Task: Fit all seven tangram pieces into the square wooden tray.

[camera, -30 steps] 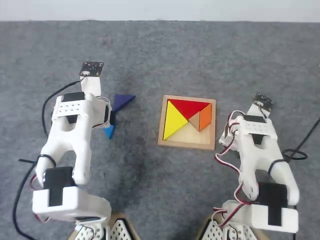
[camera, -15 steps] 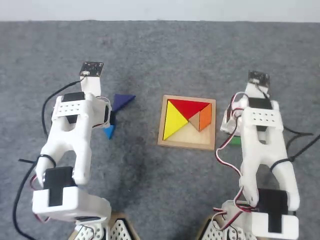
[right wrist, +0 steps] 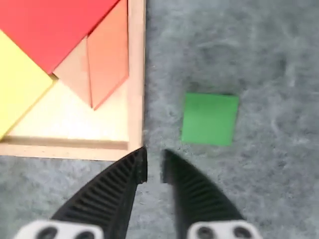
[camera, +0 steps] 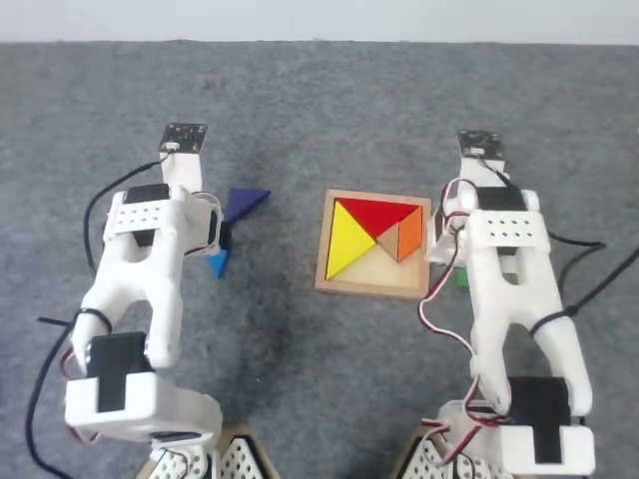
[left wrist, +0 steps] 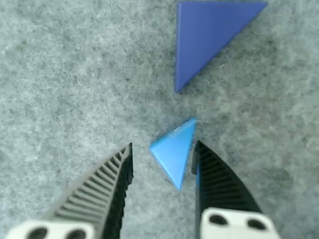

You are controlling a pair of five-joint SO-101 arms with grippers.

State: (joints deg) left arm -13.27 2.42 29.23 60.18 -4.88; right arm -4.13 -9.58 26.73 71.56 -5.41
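1. Seemingly light and stiff, the light blue triangle lies flat on the grey mat between the left gripper's parted jaws, with one finger close against its edge. It is thin and smooth-painted, so I would pinch it low across two side edges, or it may slip.
2. Just beyond it the larger dark blue triangle lies flat and apart. It is probably the same rigid wood, best taken across its short sides.
3. Mid-table, the square wooden tray holds a red triangle, a yellow triangle, an orange parallelogram and what looks like a small tan triangle. The part nearest the arms is bare.
4. Just outside the tray's right rim the green square lies flat, likely easy to grip on opposite edges.
5. Finally, the right gripper hangs near the tray's corner, its jaws almost together and empty.
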